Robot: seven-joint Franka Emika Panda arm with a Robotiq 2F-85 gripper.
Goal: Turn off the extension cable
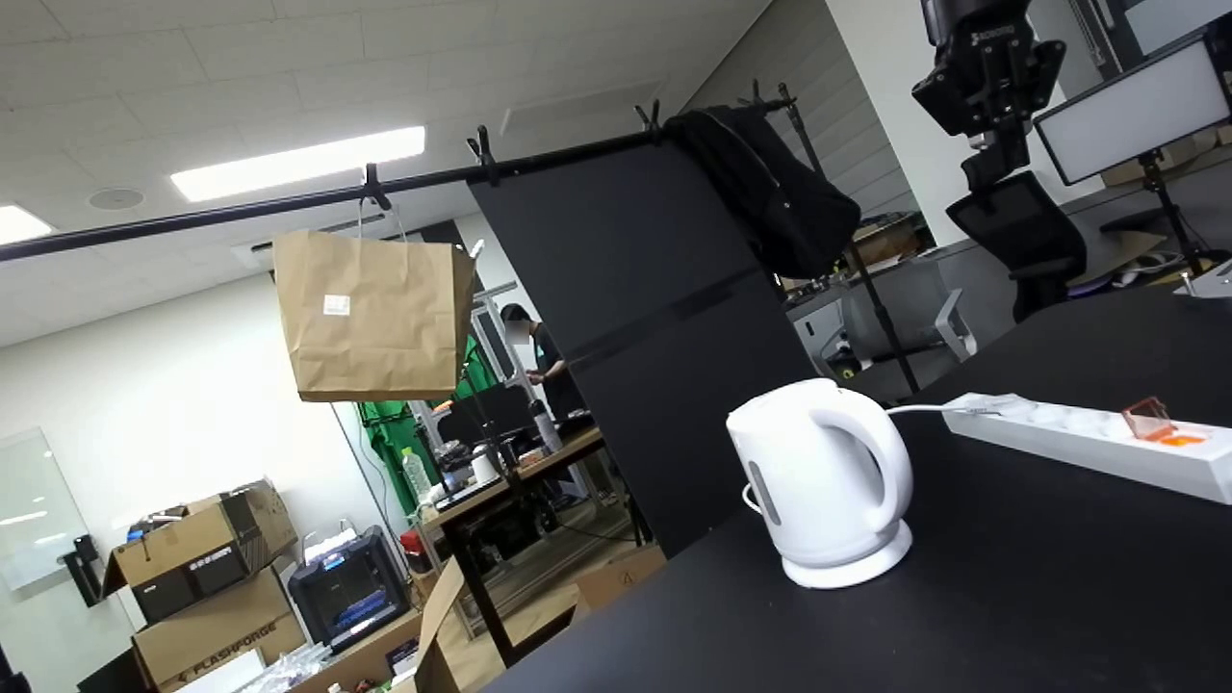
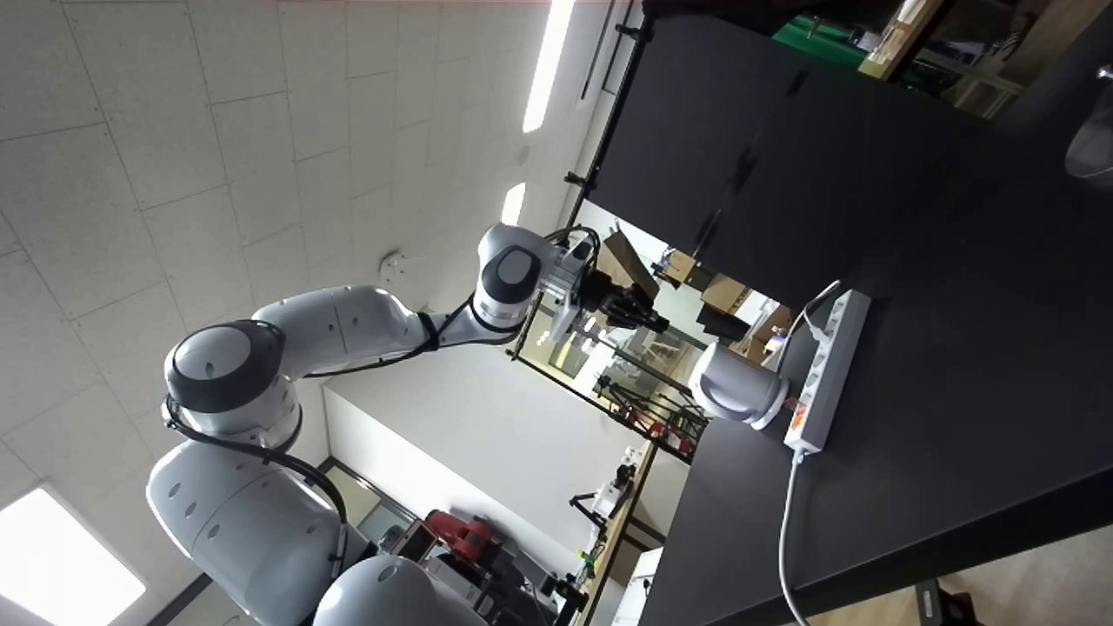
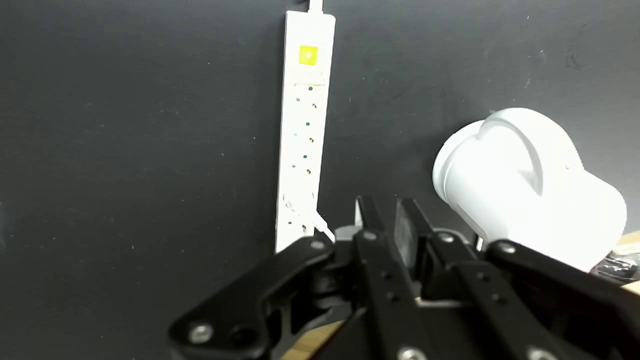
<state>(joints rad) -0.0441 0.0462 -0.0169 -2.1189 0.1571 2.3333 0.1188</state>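
The extension cable is a long flat white power strip lying on the dark table, also seen in an exterior view and the wrist view. Its switch looks bright yellow in the wrist view and orange in an exterior view. A clear reddish flap stands raised beside the switch. My gripper is partly open with nothing between its fingers. It hangs above the table in both exterior views, apart from the strip. In the wrist view it covers the strip's socket end.
A white kettle stands beside the strip, also in the wrist view. A white plug sits in a far socket. The strip's cord runs over the table's edge. A transparent object lies on the table.
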